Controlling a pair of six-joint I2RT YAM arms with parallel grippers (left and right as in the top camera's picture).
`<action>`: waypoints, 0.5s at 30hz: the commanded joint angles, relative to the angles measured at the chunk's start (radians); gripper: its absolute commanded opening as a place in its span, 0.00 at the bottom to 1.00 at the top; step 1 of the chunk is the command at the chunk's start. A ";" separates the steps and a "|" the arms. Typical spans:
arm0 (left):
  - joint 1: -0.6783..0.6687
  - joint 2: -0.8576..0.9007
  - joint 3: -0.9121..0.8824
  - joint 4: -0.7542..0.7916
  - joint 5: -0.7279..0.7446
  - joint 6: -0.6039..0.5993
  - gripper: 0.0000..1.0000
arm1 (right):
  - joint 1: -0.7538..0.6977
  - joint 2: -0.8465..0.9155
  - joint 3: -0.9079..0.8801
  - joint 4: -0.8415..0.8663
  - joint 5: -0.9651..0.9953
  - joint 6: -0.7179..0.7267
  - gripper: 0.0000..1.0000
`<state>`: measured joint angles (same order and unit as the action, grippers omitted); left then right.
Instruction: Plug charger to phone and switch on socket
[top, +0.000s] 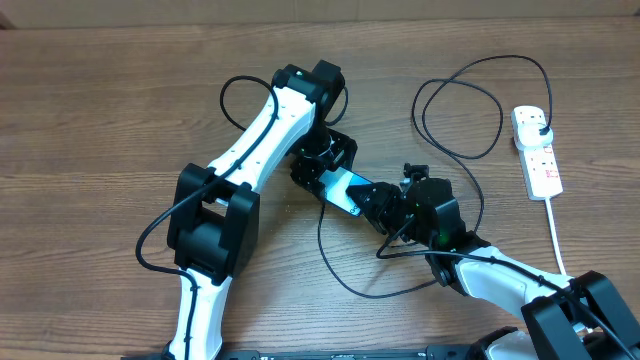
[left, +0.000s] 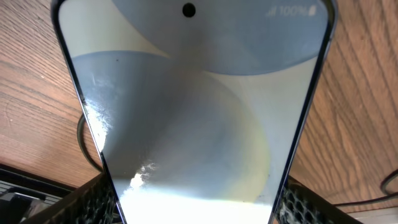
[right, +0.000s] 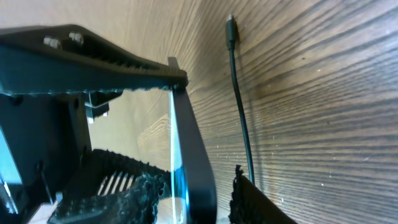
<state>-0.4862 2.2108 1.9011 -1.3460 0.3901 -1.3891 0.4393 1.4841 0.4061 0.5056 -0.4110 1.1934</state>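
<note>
Slim black-edged phone (top: 345, 190), cyan screen lit, is being clamped edge-to-edge in the left gripper (top: 322, 172), right gripper (top: 375, 203) closing around its other end. Thin black charger tip (right: 230, 28) is being left on open wooden tabletop (right: 323, 93) beyond those jaws.

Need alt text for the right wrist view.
Phone seen edge-on between the right gripper's fingers, close to the camera. Beside it, the charger's thin black cable lies on the wooden table, its connector tip free and not plugged into anything.
</note>
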 joint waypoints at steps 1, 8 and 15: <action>-0.020 -0.008 0.028 -0.005 0.022 -0.022 0.62 | 0.004 -0.001 0.022 0.005 0.030 0.015 0.35; -0.041 -0.008 0.028 -0.007 0.023 -0.022 0.61 | 0.004 -0.001 0.022 0.005 0.030 0.015 0.31; -0.045 -0.008 0.028 -0.006 0.030 -0.033 0.61 | 0.004 -0.001 0.022 0.005 0.034 0.015 0.26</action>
<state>-0.5243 2.2108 1.9011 -1.3464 0.3939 -1.3968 0.4393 1.4841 0.4061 0.5053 -0.3878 1.2045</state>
